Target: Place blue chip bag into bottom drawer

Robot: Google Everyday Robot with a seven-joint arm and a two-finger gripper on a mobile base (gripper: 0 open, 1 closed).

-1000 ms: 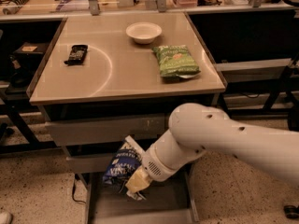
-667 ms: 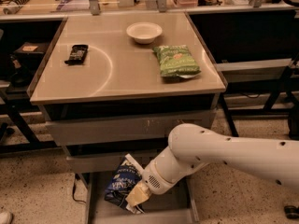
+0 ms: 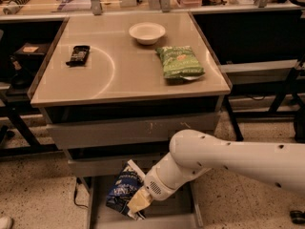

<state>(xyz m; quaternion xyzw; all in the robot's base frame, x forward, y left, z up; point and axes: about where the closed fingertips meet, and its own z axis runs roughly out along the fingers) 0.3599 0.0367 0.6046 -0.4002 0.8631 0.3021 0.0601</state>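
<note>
Vs 1 s ago: arm has dropped, elbow lower. The claw (image 3: 137,202), clamped on the blue chip bag (image 3: 121,190), is now down inside the bottom drawer (image 3: 178,213). Bag was already low by the bottom drawer and went a little lower, tilted; contact w/ floor can't tell.

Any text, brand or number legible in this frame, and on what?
On the blue chip bag, held by the gripper over the bottom drawer: white lettering, too blurred to read.
On the green chip bag: a logo, unreadable.
On the black packet: nothing readable.
</note>
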